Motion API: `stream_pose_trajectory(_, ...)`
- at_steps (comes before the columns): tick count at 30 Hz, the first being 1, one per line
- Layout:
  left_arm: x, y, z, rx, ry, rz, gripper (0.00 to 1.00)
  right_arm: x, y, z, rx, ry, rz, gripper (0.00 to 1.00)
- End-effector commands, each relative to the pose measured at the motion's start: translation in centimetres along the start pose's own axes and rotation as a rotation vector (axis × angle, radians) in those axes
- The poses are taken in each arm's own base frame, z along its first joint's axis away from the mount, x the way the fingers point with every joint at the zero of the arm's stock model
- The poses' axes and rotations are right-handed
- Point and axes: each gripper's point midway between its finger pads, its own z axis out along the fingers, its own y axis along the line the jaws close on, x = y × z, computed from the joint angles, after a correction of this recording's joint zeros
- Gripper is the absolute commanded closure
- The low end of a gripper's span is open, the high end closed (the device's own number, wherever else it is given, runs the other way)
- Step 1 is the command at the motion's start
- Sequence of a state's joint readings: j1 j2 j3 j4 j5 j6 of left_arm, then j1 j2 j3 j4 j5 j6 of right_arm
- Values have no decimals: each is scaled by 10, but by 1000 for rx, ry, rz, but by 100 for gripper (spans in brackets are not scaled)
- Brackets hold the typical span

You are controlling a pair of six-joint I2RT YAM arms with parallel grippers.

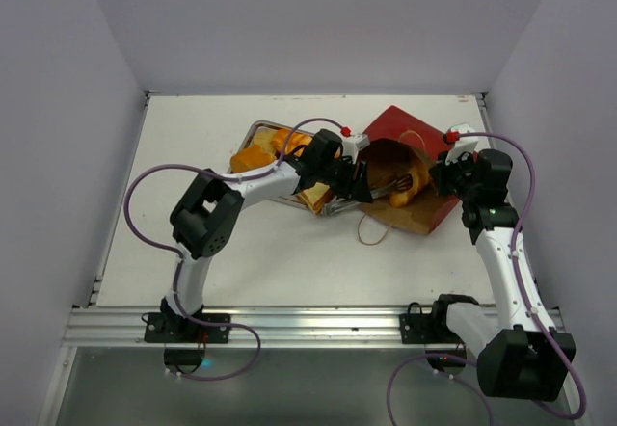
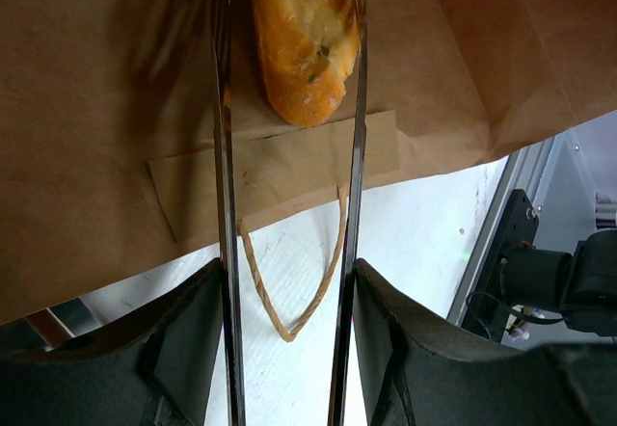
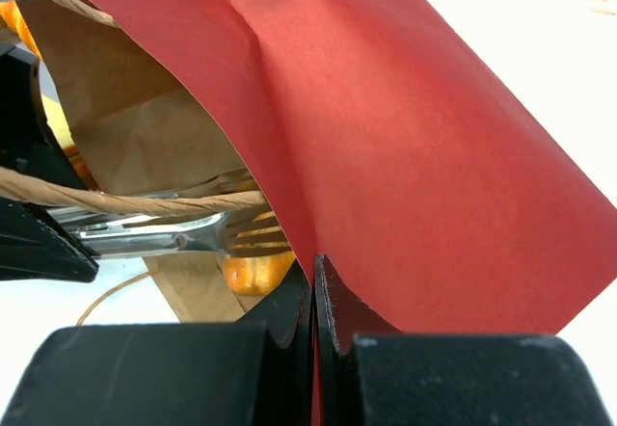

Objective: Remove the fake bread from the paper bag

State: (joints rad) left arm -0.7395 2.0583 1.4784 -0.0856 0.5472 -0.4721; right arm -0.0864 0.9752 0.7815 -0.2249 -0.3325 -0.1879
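Note:
The red paper bag [image 1: 400,122] lies on its side, mouth toward the left, brown inside showing. My left gripper [image 1: 352,180], part open, holds metal tongs [image 2: 224,204] whose two arms reach into the bag [image 2: 96,108] on either side of a golden long roll [image 2: 304,31]; the tong tips are cut off at the frame's top edge. The roll also shows in the top view [image 1: 403,187]. My right gripper [image 3: 313,286] is shut on the bag's red upper edge [image 3: 405,127], holding the mouth up. The roll [image 3: 253,272] and the tongs [image 3: 154,238] show under that edge.
A metal tray [image 1: 255,132] left of the bag holds other orange bread pieces [image 1: 253,159]. A string handle [image 2: 289,301] lies on the white table in front of the bag's mouth; another [image 3: 116,202] crosses the right wrist view. The left arm spans the tray.

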Motion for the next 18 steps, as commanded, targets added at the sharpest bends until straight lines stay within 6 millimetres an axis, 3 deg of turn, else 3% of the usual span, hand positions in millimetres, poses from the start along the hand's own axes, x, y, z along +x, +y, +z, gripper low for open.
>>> stream_pose_trajectory(1, -20, -11, -2, 48, -24, 38, 44, -9, 1, 0, -17, -26, -14, 99)
stream_pose_trajectory(14, -18, -16, 4, 100, -19, -9, 46, -9, 0, 0, -13, -27, -15, 99)
stream_pose_trajectory(18, -16, -16, 4, 98, -15, -17, 52, -10, 0, 0, -15, -29, -16, 99)
